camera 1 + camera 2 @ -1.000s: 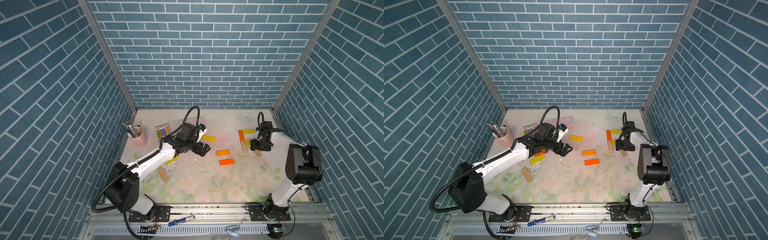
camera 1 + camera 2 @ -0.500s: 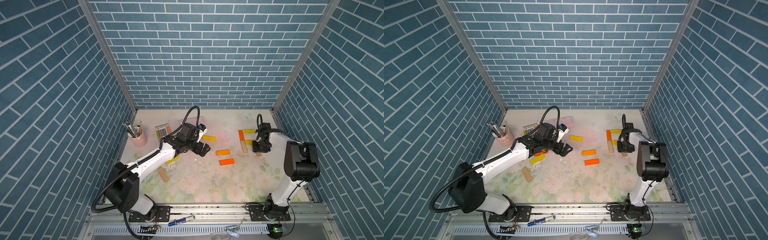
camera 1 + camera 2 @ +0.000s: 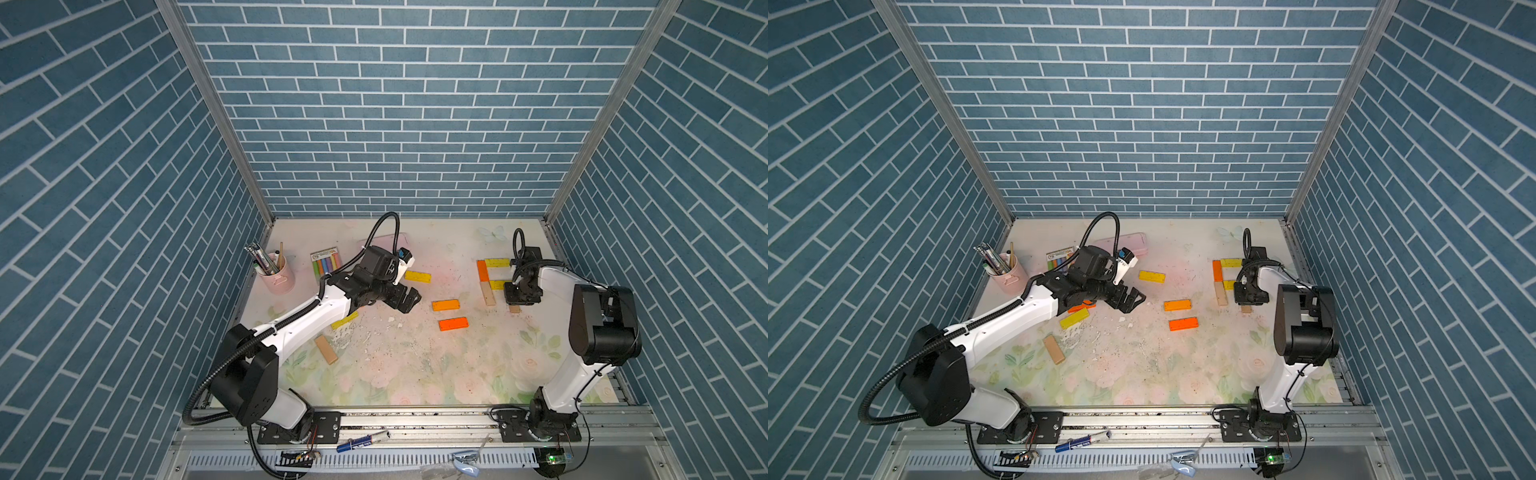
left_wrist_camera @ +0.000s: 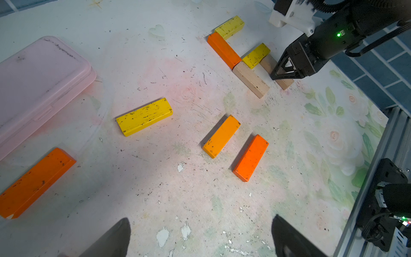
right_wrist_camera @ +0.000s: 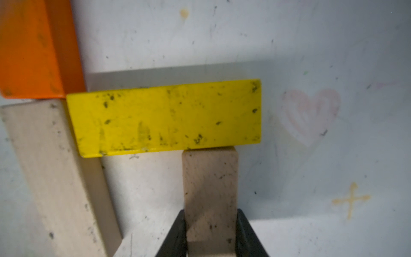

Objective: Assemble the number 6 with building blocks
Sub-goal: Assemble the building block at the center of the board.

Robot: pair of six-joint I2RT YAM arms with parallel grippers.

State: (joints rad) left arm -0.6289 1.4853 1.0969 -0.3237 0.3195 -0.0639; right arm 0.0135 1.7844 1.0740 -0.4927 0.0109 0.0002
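Narrowed right jaws, tan block (image 5: pixel 210 189) clamped between them

tan block (image 3: pixel 514 309) mostly hidden under R pincer (image 3: pixel 517 300), pink case (image 4: pixel 33 89) cut off at edge

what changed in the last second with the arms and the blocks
The right gripper closed its jaws onto the tan block, whose end touches the yellow block; its arm shifted slightly. The left gripper stayed open and in place, and the loose blocks did not move.
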